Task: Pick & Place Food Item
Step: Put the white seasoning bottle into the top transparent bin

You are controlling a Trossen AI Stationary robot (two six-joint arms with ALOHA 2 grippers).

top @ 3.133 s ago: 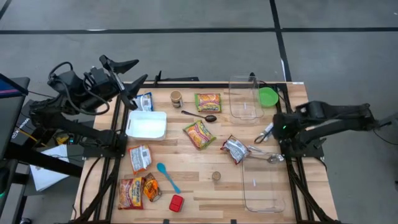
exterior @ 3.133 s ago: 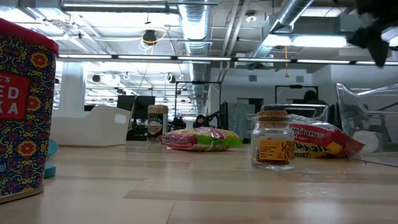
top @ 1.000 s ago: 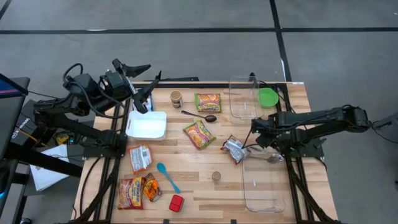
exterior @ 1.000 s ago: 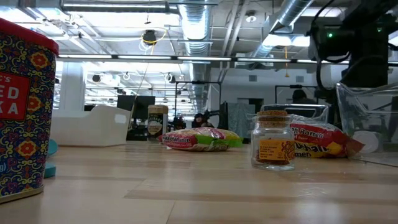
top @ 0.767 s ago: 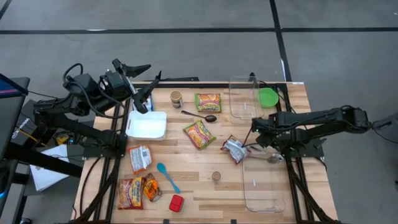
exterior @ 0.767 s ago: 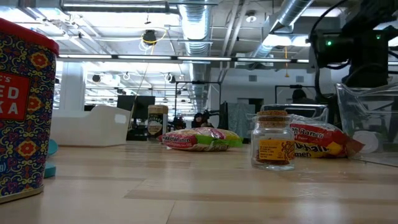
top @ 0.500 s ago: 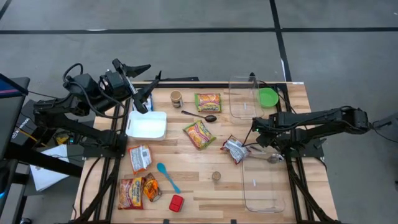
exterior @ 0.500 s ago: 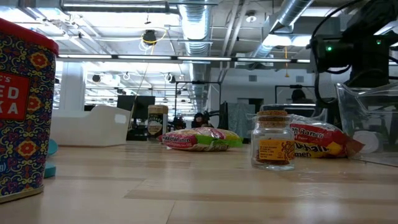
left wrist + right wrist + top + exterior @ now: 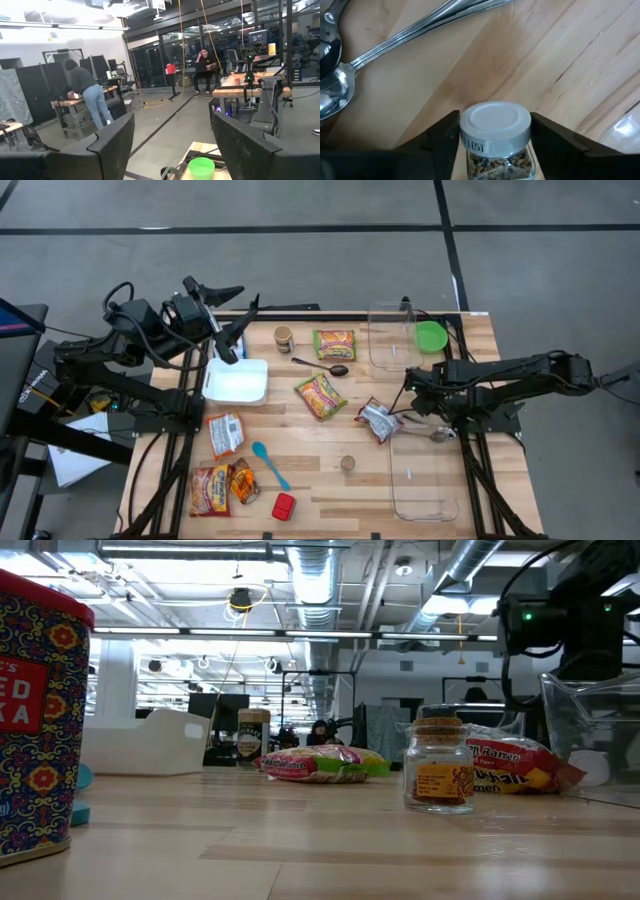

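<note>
A small glass jar [image 9: 495,135] with a pale round lid and dark spice inside lies on its side on the wooden table. My right gripper [image 9: 495,150] is over it, pointing down, one finger on each side, shut on it. From above, this gripper [image 9: 408,404] hides the jar, near the table's right edge beside a silver-red packet [image 9: 378,420]. My left gripper [image 9: 232,320] hangs open, high above the table's far left corner. Ramen packets [image 9: 321,394] lie mid-table. My right gripper pinches the small jar between its two fingers just below the lid's rim [image 9: 470,146], the left finger [image 9: 442,137] and right finger [image 9: 547,137] against opposite sides. The fingers come from above, pointing down. The jar lies on its side.
Metal spoons [image 9: 335,85] lie on the table close beside the jar. One clear tub [image 9: 425,480] sits toward the near right, another [image 9: 393,340] at the far right beside a green bowl [image 9: 431,335]. A cork-topped jar [image 9: 347,463] and a white bin [image 9: 237,380] stand farther left.
</note>
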